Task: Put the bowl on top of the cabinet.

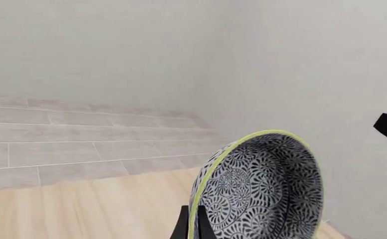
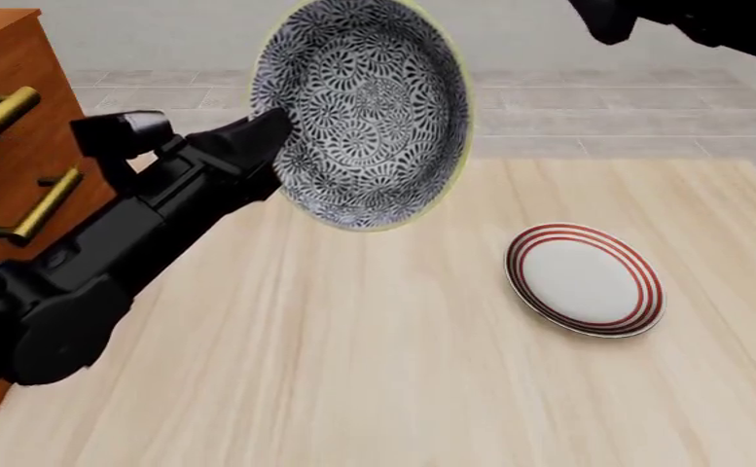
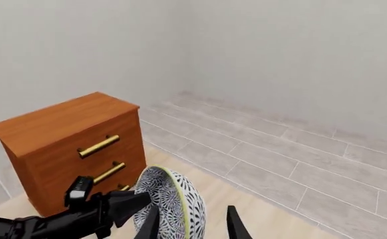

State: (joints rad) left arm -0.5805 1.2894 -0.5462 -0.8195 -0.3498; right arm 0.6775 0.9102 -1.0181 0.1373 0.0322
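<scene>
- Above the table (image 2: 391,389), the bowl (image 2: 365,112) is held by its rim in the clamped left gripper (image 2: 273,131).
- Right gripper (image 3: 190,221): fingers spread, nothing held.
- It should be levelled before the cabinet (image 2: 8,126) top is approached.

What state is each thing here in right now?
Bowl: lifted off the table, tipped on edge, held at its rim.
Left gripper: shut on the bowl.
Right gripper: open, holding nothing.
Plate: on the table.
Cabinet: drawers closed, top bare.
</scene>
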